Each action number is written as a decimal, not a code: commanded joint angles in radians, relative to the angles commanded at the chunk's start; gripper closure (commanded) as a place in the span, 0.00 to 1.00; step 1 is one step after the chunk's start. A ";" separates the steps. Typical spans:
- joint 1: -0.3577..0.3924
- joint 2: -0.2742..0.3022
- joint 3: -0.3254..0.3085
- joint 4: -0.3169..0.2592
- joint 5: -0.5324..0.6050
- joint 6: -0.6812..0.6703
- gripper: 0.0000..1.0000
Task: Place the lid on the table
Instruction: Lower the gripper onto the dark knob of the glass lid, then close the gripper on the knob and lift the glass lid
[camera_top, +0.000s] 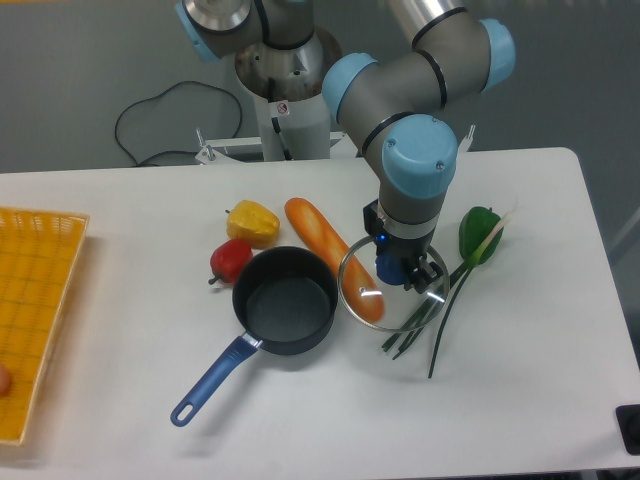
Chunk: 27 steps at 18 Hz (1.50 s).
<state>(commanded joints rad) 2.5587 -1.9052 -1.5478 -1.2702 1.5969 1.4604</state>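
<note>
Table (520, 400) surface carries everything we see, white and broad. Next in size, the arm descends from above so that the gripper (408, 272) meets the lid from the top. The saucepan (285, 300) stands uncovered, lid already off. We see the lid (372, 300) right of the pan, tilted, overlapping the baguette (318, 232) and the green onions (445, 310). The fingers appear closed on its centre knob, which shows blue between them. We judge the lid not yet resting flat.

The gripper (404, 276) holds the lid (391, 290) (tilted) beside the saucepan (285, 300).
</note>
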 joint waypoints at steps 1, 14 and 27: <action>-0.002 0.000 -0.005 0.008 0.000 -0.003 0.34; -0.002 0.002 -0.005 0.020 0.005 -0.070 0.34; -0.020 -0.070 0.071 0.067 -0.024 -0.375 0.34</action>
<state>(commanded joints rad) 2.5388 -1.9757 -1.4773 -1.2029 1.5725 1.0849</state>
